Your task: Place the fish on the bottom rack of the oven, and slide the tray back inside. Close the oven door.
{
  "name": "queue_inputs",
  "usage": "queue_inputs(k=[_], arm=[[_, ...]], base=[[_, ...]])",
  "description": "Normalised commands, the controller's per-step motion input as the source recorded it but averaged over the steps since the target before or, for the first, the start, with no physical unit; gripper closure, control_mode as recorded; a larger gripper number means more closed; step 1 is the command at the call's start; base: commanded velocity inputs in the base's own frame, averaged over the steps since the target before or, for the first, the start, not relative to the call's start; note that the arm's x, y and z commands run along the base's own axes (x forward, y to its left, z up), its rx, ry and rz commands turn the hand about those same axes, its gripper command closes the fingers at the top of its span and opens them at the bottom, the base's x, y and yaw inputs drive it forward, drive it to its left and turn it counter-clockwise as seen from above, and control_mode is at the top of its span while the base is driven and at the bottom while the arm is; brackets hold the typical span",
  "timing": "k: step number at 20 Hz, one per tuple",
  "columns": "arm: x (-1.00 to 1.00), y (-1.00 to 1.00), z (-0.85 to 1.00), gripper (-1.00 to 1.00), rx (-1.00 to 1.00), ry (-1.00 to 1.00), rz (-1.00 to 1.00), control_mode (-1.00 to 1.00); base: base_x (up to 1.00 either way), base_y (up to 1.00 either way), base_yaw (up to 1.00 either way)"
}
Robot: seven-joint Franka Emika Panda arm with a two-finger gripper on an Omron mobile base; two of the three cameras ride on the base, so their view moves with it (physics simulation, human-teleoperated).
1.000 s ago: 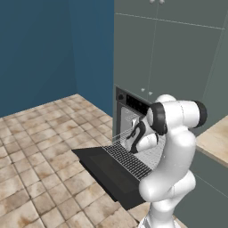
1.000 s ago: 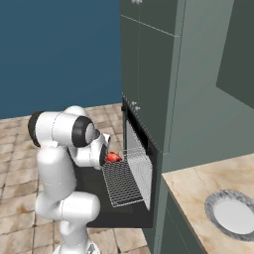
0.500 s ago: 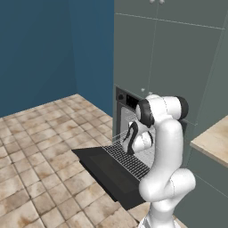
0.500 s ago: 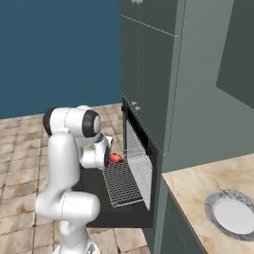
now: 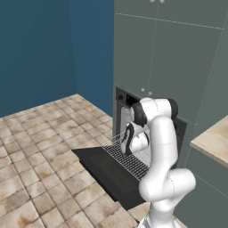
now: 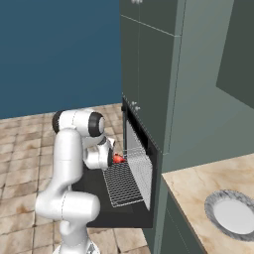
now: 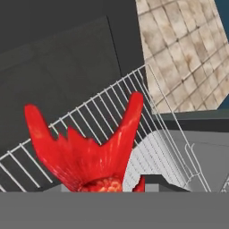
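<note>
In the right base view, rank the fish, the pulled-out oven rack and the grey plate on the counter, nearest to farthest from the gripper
1. The fish, held in the gripper itself, over the rack's far end.
2. The oven rack, just below and to the right.
3. The plate, far right on the counter.

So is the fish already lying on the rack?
No. In the right base view the fish sits at the claw, held above the pulled-out bottom rack rather than resting on its wires.
</note>
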Motion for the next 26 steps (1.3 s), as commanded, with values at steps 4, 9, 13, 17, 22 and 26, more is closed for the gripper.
queue_inputs(k=[4, 9, 13, 17, 22, 26], arm=[[0.39, -0.10, -0.31, 1.00, 0.00, 0.00, 0.00, -1.00], [0.39, -0.09, -0.34, 1.00, 0.00, 0.00, 0.00, -1.00], [0.42, 0.00, -0.37, 1.00, 0.00, 0.00, 0.00, -1.00], [0.42, 0.00, -0.36, 1.00, 0.00, 0.00, 0.00, -1.00], [0.34, -0.03, -0.36, 1.00, 0.00, 0.00, 0.00, -1.00], [0.24, -0.09, -0.37, 1.00, 0.00, 0.00, 0.00, -1.00]], base=[[0.00, 0.00, 0.00], [0.00, 0.00, 0.00], [0.00, 0.00, 0.00], [0.00, 0.00, 0.00], [0.00, 0.00, 0.00], [0.00, 0.00, 0.00]])
